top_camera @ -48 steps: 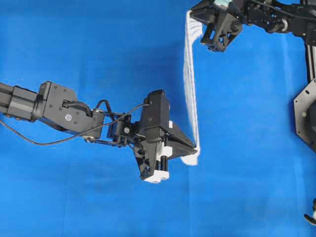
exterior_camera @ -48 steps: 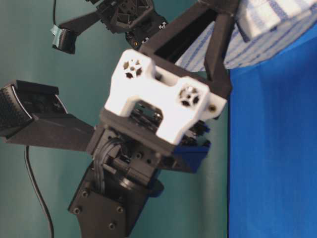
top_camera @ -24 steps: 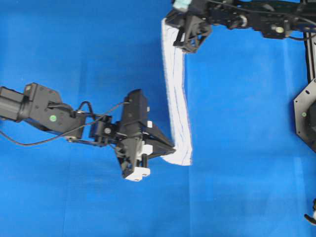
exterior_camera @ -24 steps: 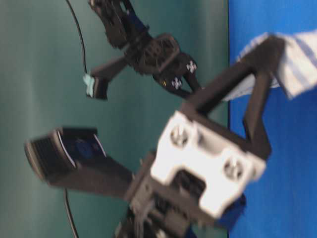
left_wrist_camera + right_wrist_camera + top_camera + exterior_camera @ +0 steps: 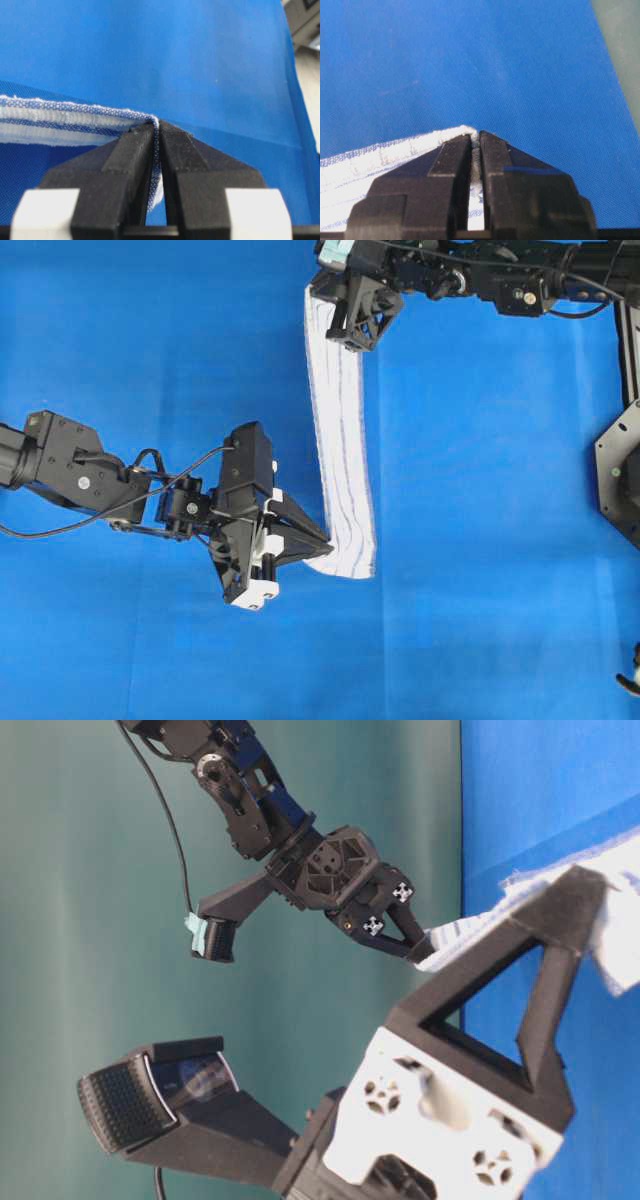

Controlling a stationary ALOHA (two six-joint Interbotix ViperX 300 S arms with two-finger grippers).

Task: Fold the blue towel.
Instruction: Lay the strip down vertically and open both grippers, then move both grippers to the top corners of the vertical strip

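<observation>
The overhead view looks straight down on the blue desk (image 5: 500,540) from well above, covering both arms. The table-level view sits low, rotated sideways, very near the left claw (image 5: 590,910). Each wrist view looks along its own claw; all four share the towel (image 5: 340,440).

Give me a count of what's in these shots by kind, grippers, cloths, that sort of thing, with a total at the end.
Grippers: 2, the left gripper and the right gripper, each with jaws shut on the blue towel
Towels: 1, the blue towel, stretched between them
Table coverings: 1, the blue table covering
Total: 4
</observation>
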